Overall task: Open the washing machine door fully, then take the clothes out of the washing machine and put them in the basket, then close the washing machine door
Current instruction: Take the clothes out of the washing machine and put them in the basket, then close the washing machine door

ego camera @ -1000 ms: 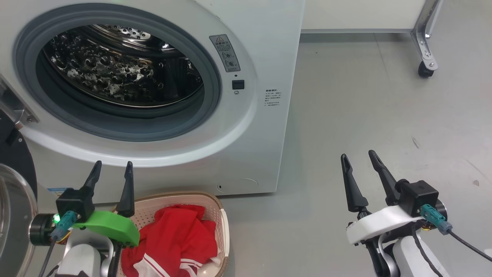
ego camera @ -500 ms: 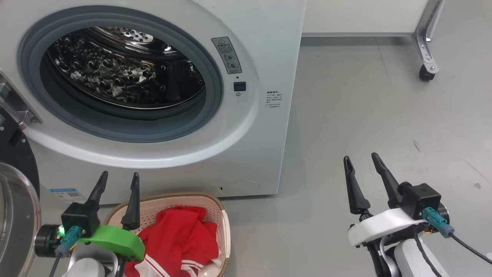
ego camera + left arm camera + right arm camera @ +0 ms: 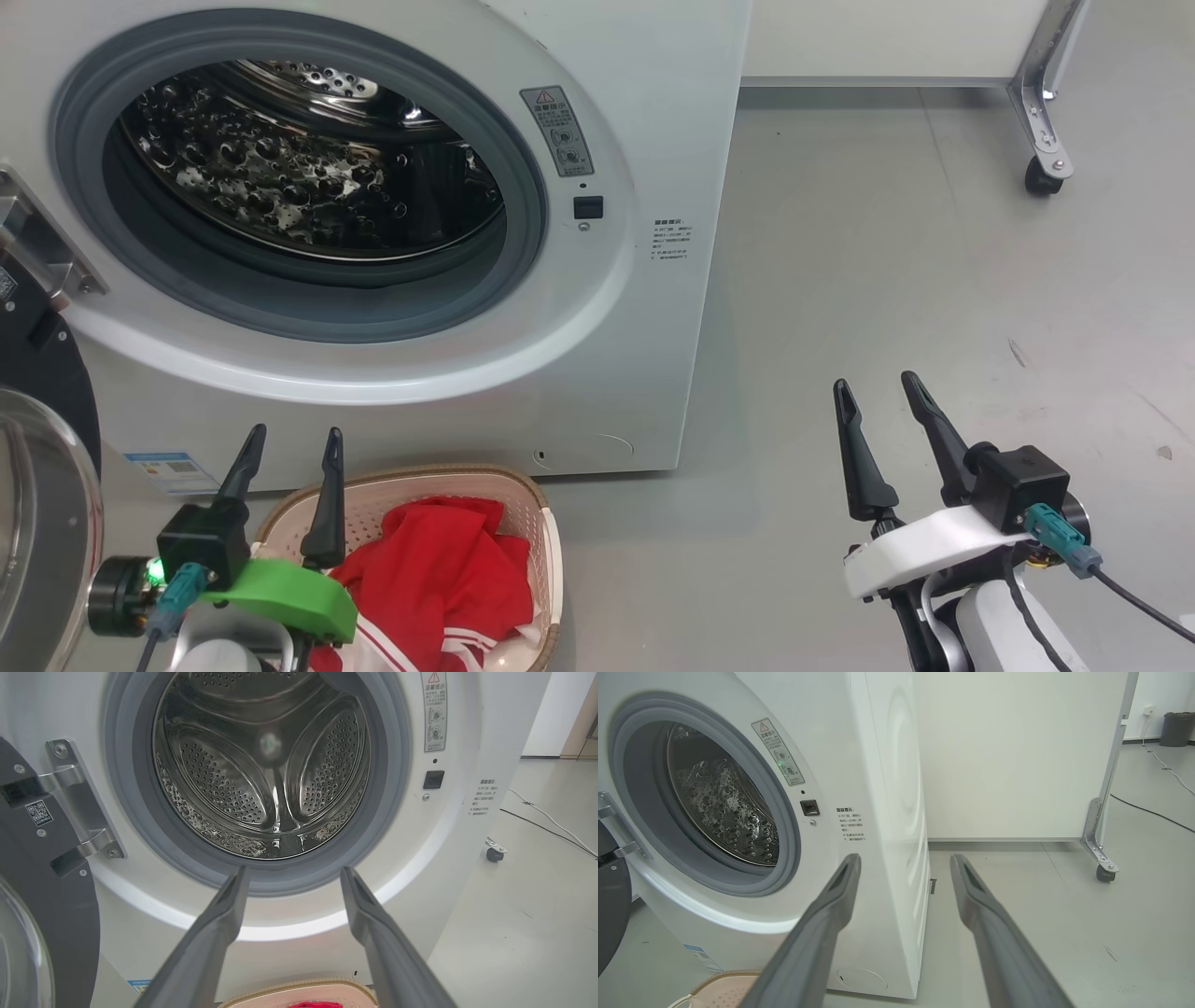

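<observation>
The white washing machine (image 3: 653, 112) stands with its steel drum (image 3: 308, 159) bare inside. The washing machine door (image 3: 42, 392) hangs swung open at the left edge, black rim above its glass bowl. On the floor below the opening sits the cream basket (image 3: 537, 523), holding the red and white clothes (image 3: 448, 569). My left gripper (image 3: 295, 434) hovers open over the basket's left end with nothing between its fingers. In the left wrist view the left gripper (image 3: 295, 870) points at the drum (image 3: 266, 765). My right gripper (image 3: 876, 381) is open and empty over the floor, right of the machine.
A metal frame leg on a caster (image 3: 1041, 173) stands at the back right beside a white panel. Cables (image 3: 1153, 812) run along the floor there, and a grey bin (image 3: 1176, 728) sits far off. Grey floor (image 3: 934, 280) stretches right of the machine.
The left gripper has drawn back a little from the machine, closer over the basket, still open. The head view has panned slightly. The right arm has barely moved.
</observation>
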Tool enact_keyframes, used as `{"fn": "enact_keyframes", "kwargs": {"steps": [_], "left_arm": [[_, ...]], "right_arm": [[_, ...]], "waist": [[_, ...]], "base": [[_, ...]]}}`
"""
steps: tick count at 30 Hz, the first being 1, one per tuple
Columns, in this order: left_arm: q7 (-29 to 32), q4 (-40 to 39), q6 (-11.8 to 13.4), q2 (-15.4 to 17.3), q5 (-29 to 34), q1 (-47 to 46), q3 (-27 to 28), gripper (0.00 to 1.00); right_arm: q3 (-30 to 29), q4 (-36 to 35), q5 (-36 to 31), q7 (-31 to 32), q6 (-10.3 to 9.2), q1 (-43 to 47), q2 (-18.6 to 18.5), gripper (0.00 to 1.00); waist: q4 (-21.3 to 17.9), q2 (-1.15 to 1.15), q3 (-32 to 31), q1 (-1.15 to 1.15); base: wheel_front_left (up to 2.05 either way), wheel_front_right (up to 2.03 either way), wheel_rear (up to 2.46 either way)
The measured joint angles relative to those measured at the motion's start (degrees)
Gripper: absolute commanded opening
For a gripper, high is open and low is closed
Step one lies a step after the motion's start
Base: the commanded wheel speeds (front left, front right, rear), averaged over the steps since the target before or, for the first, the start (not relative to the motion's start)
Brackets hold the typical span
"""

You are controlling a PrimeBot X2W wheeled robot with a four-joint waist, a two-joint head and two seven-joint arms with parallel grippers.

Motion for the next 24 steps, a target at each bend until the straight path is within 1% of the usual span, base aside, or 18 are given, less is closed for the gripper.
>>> {"fn": "enact_keyframes", "kwargs": {"steps": [24], "left_arm": [[0.0,-1.4,1.6,0.0,0.4,1.6,-0.6,1.0]], "right_arm": [[0.4,-0.3,0.4,0.0,0.0,0.1,0.0,1.0]], "waist": [[-0.4,0.0,-0.1,0.0]], "base": [[0.0,0.0,0.0]]}}
